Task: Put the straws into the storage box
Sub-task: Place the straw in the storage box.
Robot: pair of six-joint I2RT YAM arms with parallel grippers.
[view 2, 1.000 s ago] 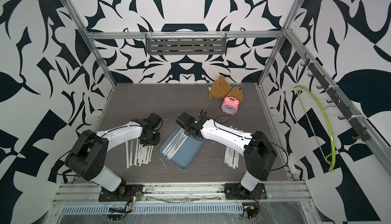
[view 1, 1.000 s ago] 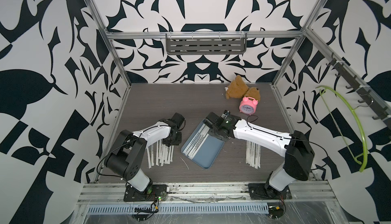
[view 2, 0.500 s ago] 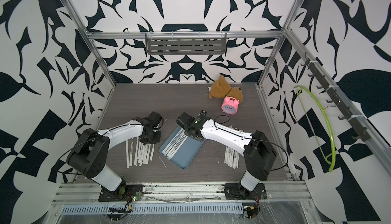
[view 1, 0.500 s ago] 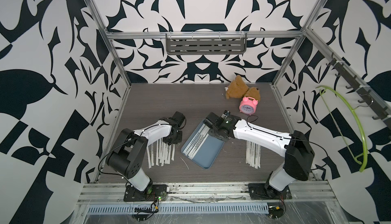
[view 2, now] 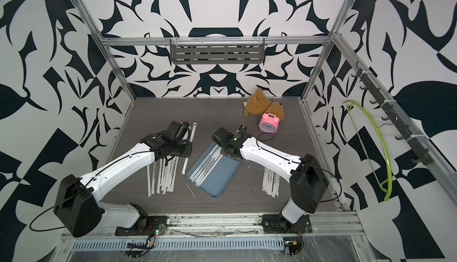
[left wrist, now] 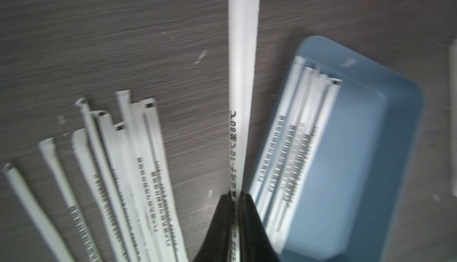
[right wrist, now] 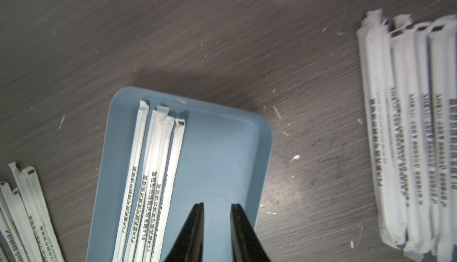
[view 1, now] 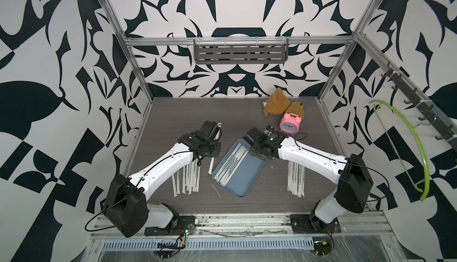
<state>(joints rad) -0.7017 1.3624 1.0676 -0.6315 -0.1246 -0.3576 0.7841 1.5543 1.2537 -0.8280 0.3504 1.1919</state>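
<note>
Fingers (left wrist: 223, 213) of the left gripper (left wrist: 237, 195) are clamped on a single straw (left wrist: 243, 50). The right gripper (right wrist: 216, 207) hangs over the storage box (right wrist: 222, 149), jaws parted and empty. Five straws (right wrist: 153, 174) lie in the box, and loose piles (view 1: 188, 176) sit on either side of it. We judge the straws light, flat and easily bent, best taken near mid-length. Only the left wrist view shows the pinch; in both top views the wrist hides it.
</note>
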